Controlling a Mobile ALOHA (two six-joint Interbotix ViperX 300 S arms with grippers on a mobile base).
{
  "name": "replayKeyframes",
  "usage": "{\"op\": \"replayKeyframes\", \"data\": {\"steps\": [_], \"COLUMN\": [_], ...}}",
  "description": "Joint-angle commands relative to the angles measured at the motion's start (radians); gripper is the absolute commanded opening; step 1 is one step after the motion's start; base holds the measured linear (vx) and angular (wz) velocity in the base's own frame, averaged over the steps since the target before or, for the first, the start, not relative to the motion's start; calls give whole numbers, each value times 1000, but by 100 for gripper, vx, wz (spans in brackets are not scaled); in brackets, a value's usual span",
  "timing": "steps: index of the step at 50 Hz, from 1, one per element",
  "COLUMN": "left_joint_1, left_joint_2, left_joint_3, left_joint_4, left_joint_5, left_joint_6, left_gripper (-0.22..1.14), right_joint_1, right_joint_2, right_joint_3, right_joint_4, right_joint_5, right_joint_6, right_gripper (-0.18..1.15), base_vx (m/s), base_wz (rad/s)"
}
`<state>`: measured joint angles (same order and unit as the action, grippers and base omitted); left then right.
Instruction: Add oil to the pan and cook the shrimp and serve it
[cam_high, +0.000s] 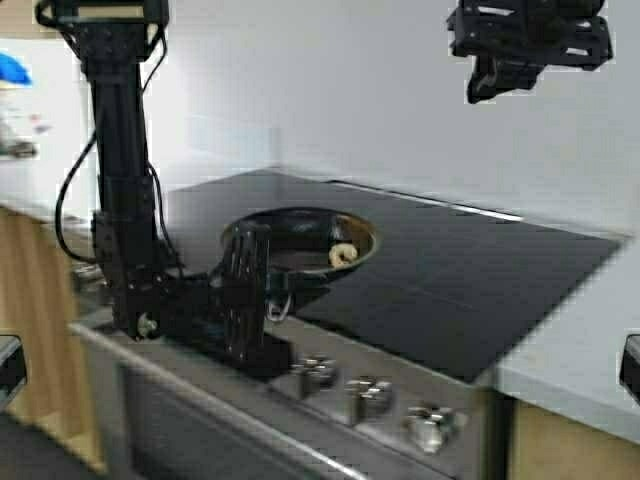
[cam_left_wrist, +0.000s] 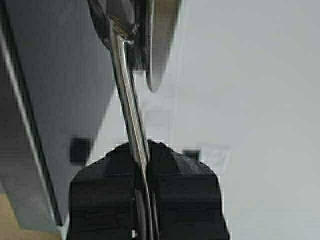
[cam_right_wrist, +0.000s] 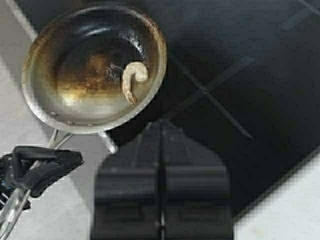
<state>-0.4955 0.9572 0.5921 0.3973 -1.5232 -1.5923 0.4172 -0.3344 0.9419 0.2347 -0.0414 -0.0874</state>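
Note:
The pan (cam_high: 300, 216) is held above the black cooktop, slightly left of centre. The shrimp (cam_high: 343, 255) lies curled inside it near the right rim. My left gripper (cam_high: 262, 296) is at the pan's near side, shut on the pan handle (cam_left_wrist: 127, 100). In the right wrist view the pan (cam_right_wrist: 75, 100) has a golden-brown sheen inside, with the shrimp (cam_right_wrist: 132, 80) on it, and the left gripper (cam_right_wrist: 42, 165) holds the handle. My right gripper (cam_right_wrist: 161, 126) is shut and empty, raised high above the cooktop (cam_high: 495, 85). The oil jug is out of view.
The black glass cooktop (cam_high: 480, 290) stretches right of the pan. Metal knobs (cam_high: 370, 395) line the stove front. A pale counter (cam_high: 590, 350) lies to the right and a plain wall behind. Wooden cabinets are at the left.

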Motion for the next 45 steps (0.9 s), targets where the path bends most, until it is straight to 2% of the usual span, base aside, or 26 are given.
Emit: {"op": "replayKeyframes", "data": {"steps": [1, 23, 45], "left_joint_1": [2, 2, 3], "left_joint_2": [-101, -146, -163], "left_joint_3": [23, 44, 75], "left_joint_4": [-17, -67, -66], "left_joint_5": [-38, -38, -38], "left_joint_6": [11, 9, 8], "left_gripper": [3, 3, 3], "right_joint_1": [2, 2, 2], "right_joint_2": [-21, 6, 17], "right_joint_3": [-28, -46, -58], "right_joint_4": [0, -5, -5], "right_joint_5": [23, 46, 41], "right_joint_6": [14, 11, 14], "right_gripper": [5, 5, 5], "base_vx": [0, -3, -4], "base_wz": [46, 48, 45]}}
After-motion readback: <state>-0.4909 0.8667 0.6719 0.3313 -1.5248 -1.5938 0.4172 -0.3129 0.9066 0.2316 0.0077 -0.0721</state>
